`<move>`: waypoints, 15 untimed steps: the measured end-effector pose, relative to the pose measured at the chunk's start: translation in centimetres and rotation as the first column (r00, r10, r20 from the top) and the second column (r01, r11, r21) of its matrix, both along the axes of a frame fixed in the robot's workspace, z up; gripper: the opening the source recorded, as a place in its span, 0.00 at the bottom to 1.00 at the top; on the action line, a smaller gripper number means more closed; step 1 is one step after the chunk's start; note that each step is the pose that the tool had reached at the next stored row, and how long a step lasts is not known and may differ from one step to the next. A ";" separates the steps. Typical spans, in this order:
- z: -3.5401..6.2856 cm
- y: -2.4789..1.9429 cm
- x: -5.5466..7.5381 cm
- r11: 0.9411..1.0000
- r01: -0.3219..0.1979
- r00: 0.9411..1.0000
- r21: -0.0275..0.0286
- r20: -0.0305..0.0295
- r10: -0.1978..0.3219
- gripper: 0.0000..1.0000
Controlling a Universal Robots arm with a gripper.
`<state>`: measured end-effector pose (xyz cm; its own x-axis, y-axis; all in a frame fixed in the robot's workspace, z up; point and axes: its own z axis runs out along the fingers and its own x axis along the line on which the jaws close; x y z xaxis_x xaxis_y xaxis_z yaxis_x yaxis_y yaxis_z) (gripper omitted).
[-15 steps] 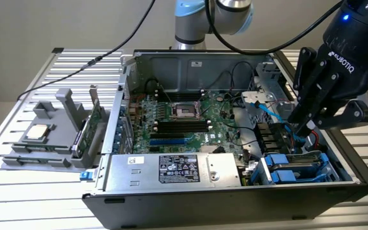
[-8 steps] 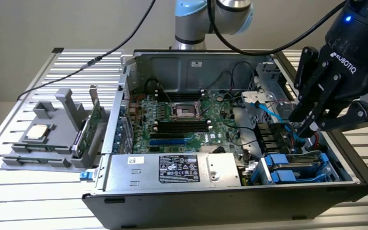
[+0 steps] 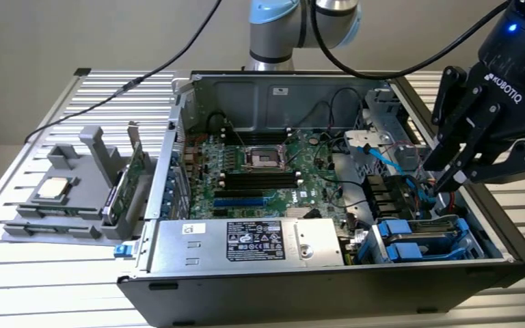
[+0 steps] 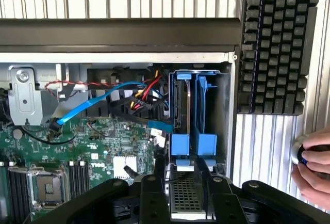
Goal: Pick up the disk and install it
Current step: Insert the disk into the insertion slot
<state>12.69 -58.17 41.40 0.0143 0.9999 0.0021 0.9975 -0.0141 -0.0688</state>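
Big slatted table (image 3: 25, 273) under everything, and the open computer case (image 3: 335, 301) sat on it right beneath the gripper (image 3: 447, 179). The green motherboard (image 3: 262, 171) lay deeper in the case, off to one side of the gripper, and the silver power supply (image 3: 244, 242) ran along the case wall on that same side. A black keyboard (image 4: 273, 43) lay on the table just past the case wall closest to the gripper. The disk (image 3: 422, 236) sat in the corner drive bay with its blue frame, directly below the gripper. Honestly couldn't tell if the gripper was clamped or released. A person's hand (image 4: 312, 170) was near the keyboard.
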 end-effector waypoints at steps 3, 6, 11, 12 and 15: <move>-0.21 0.13 0.5 1.000 0.003 1.000 0.004 0.000 -0.003 0.36; -0.57 0.13 0.6 0.999 0.031 1.000 0.012 0.000 -0.031 0.36; -1.10 0.13 0.7 0.996 0.090 0.996 0.026 -0.001 -0.090 0.36; -1.20 0.14 0.7 0.994 0.105 0.994 0.029 -0.001 -0.105 0.36; -1.45 0.14 0.7 0.988 0.148 0.989 0.039 -0.003 -0.148 0.36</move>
<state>13.39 -58.03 39.94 0.1619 0.9859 0.0413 0.9847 -0.1587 -0.0719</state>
